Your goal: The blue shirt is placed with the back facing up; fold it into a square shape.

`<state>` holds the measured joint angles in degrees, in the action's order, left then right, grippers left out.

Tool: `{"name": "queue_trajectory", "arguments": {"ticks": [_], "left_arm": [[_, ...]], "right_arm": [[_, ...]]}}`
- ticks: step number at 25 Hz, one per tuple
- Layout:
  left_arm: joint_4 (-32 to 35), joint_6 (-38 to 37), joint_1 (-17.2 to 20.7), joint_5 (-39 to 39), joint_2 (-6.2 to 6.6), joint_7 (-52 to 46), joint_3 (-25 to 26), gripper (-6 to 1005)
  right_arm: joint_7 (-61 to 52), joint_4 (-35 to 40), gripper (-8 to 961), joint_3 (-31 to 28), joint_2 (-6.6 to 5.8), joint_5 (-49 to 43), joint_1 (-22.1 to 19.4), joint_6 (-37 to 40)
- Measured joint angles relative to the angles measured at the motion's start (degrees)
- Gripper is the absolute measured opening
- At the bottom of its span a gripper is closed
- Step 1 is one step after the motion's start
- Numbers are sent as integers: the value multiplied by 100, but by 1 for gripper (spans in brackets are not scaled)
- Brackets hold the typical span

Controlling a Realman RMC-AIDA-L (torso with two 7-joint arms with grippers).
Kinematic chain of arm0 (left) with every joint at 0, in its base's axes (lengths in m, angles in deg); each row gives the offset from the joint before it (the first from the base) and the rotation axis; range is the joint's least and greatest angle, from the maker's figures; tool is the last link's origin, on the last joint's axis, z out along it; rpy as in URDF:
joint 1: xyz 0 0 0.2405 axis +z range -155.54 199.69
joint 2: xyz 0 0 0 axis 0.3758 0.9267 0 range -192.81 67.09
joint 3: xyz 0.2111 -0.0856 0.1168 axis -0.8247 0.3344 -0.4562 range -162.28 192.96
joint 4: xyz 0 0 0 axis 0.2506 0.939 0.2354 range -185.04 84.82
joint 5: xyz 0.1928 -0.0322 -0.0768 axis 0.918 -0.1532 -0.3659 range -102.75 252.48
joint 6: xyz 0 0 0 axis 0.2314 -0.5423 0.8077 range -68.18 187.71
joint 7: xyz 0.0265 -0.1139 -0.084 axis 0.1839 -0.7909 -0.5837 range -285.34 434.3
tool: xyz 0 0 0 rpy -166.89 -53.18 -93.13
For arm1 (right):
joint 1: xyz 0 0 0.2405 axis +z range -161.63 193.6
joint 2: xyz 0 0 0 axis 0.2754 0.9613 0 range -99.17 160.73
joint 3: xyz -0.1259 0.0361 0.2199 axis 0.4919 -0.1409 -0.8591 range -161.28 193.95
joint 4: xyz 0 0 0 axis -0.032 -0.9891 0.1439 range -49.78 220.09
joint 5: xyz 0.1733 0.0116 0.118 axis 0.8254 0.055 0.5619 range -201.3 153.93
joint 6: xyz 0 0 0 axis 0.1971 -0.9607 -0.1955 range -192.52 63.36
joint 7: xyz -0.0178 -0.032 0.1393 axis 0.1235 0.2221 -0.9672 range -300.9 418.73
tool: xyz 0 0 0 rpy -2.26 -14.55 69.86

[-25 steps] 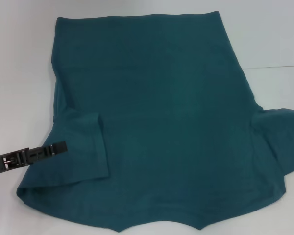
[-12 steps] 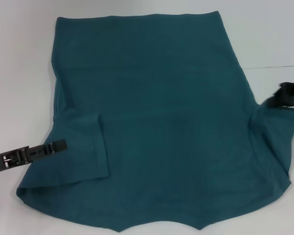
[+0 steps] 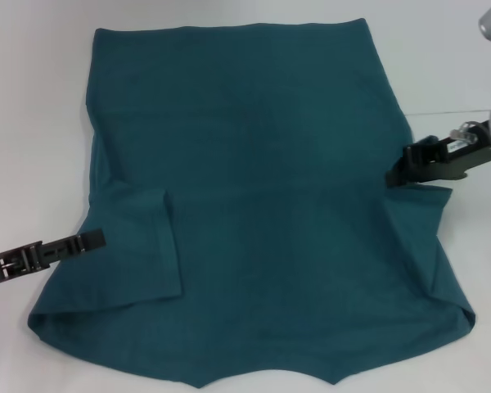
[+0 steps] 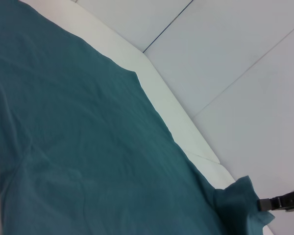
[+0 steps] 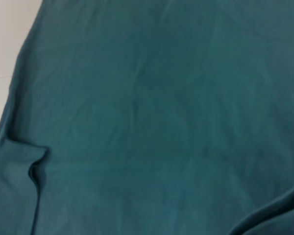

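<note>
1. Spreading across most of the white bench (image 3: pixel 33 123), blue shirt (image 3: pixel 254 205) flat, collar notch at bottom centre of frame, hem at top, long axis running bottom to top.
2. Lower left: left sleeve already folded inward onto the body; left gripper (image 3: pixel 94 240) resting at that sleeve's outer edge, jaws' state impossible to tell.
3. Right of centre: right gripper (image 3: pixel 397 173) over the shirt's right edge, jaws apparently pinched on the lifted sleeve fabric, sleeve partly drawn inward.
4. Judging next: carrying that sleeve leftward across the body, matching the left fold; right arm clearly nearer.
</note>
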<state>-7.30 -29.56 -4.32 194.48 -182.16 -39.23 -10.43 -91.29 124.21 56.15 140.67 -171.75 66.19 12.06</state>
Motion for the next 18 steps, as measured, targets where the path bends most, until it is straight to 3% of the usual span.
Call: {"name": "queue_trajectory", "arguments": {"ticks": [11,18], "left_arm": [[0,64,3,0,3,-11,1,594],[0,88,7,0,4,-11,1,594]], "right_arm": [[56,-274,70,5,58,88,83,-250],[602,-396,77,-27,6,1206,-42,-16]]}}
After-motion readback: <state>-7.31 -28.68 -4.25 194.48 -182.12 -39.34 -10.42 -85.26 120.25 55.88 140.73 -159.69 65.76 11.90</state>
